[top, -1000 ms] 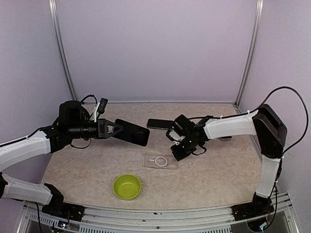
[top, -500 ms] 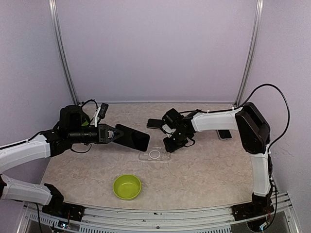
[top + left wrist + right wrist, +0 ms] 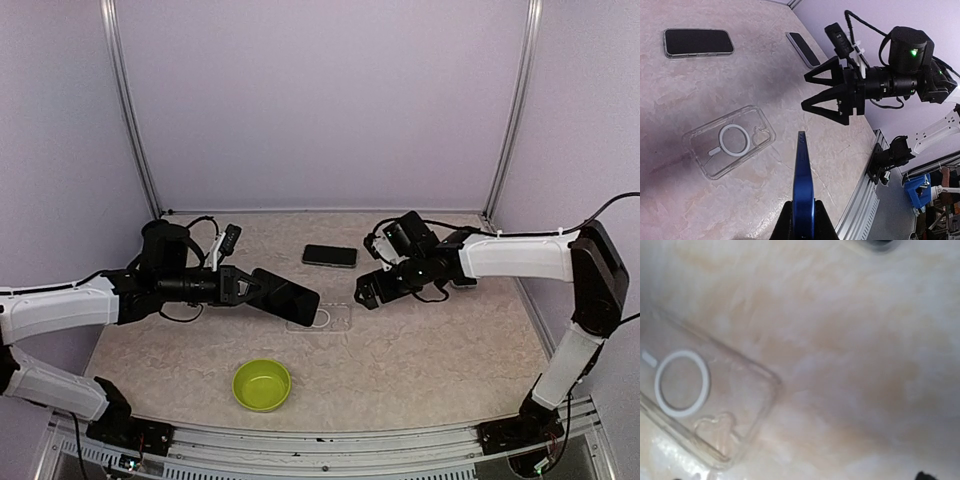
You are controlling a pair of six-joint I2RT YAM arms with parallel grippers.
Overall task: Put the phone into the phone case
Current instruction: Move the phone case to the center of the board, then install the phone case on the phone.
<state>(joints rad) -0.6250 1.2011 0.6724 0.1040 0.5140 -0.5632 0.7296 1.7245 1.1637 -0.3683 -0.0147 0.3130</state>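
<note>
The phone [image 3: 287,297] is dark with a blue edge [image 3: 804,185], and my left gripper [image 3: 243,285] is shut on its near end [image 3: 803,214]. It hangs tilted above the table, its far end over the left end of the phone case [image 3: 334,318]. The case is clear with a white ring [image 3: 730,147] and lies flat and empty, open side up [image 3: 695,405]. My right gripper [image 3: 371,293] stands open just right of the case, jaws wide apart [image 3: 826,96] with nothing between them. Its fingers are out of the right wrist view.
A second dark phone [image 3: 330,256] lies behind the case [image 3: 699,41]. A third phone [image 3: 804,49] lies farther right, mostly under the right arm. A green bowl [image 3: 262,385] sits near the front edge. Metal rail [image 3: 865,210] marks the table's near side.
My right gripper went from shut to open and drew back to the right of the case, which shifted a little away from me. My left gripper carried the phone rightwards over the case's left end.
</note>
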